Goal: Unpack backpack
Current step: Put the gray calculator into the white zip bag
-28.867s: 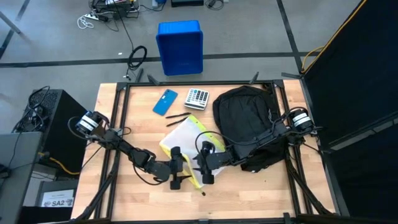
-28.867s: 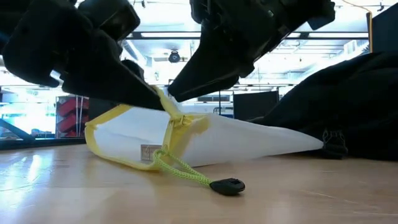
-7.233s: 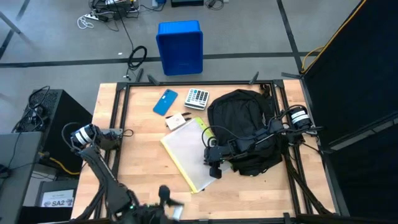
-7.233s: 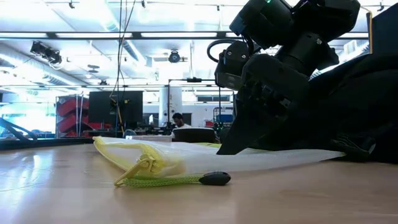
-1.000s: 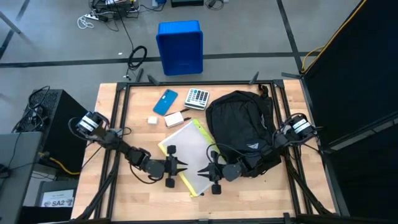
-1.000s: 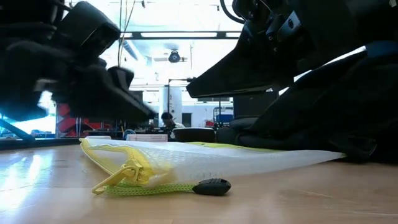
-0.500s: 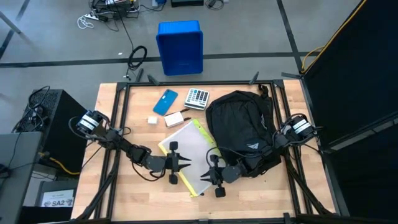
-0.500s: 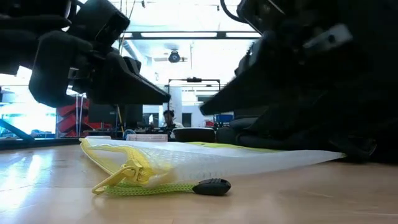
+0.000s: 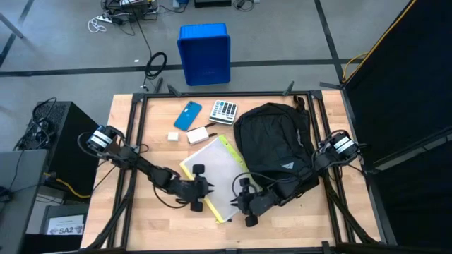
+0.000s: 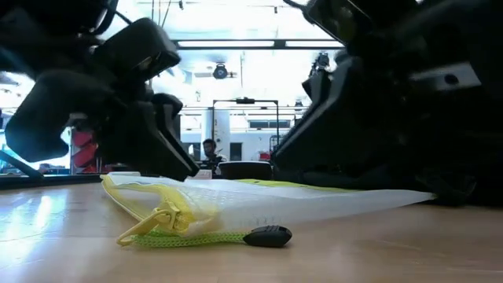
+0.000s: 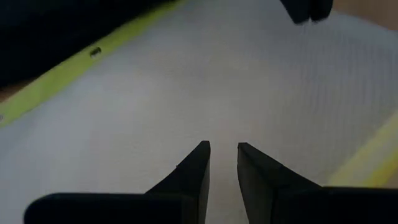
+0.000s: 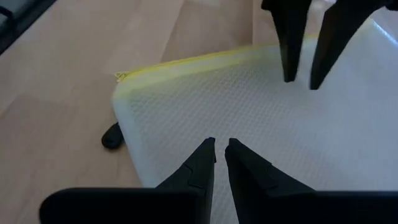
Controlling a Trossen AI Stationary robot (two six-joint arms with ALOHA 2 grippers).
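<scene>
From above, the black backpack (image 9: 274, 144) lies flat on the wooden bench (image 9: 148, 134), and just beside its strap-free side rests a white mesh pouch (image 9: 215, 169) edged in yellow. Both arms converge on the pouch's half farthest from the blue bin (image 9: 204, 53), which stands on the floor beyond the bench: the left pincer (image 9: 201, 197) by the middle of the long yellow edge, the right pincer (image 9: 245, 202) near a corner, probably to work the zip. Past the pouch, away from the arms, sit a calculator (image 9: 224, 111), a blue phone (image 9: 188, 116) and two small pale items (image 9: 191, 135), apparently already out of the backpack. Whether the backpack still holds anything cannot be told; nothing shows in the bin.

At bench level, the pouch (image 10: 259, 206) lies slack and flat, its yellow-green zip cord (image 10: 189, 235) and black toggle (image 10: 268, 235) trailing loose on the wood, so it seems shut and near-empty. The backpack (image 10: 464, 118) bulks dark behind it.

From the left wrist, the left pincer (image 11: 224, 155) hovers over the mesh with its fingers nearly together, gripping nothing.

From the right wrist, the right pincer (image 12: 221, 149) is likewise almost closed and empty above the pouch (image 12: 298, 143), with the toggle (image 12: 112, 135) just off the pouch's corner and the other arm's fingers (image 12: 289, 37) opposite.
</scene>
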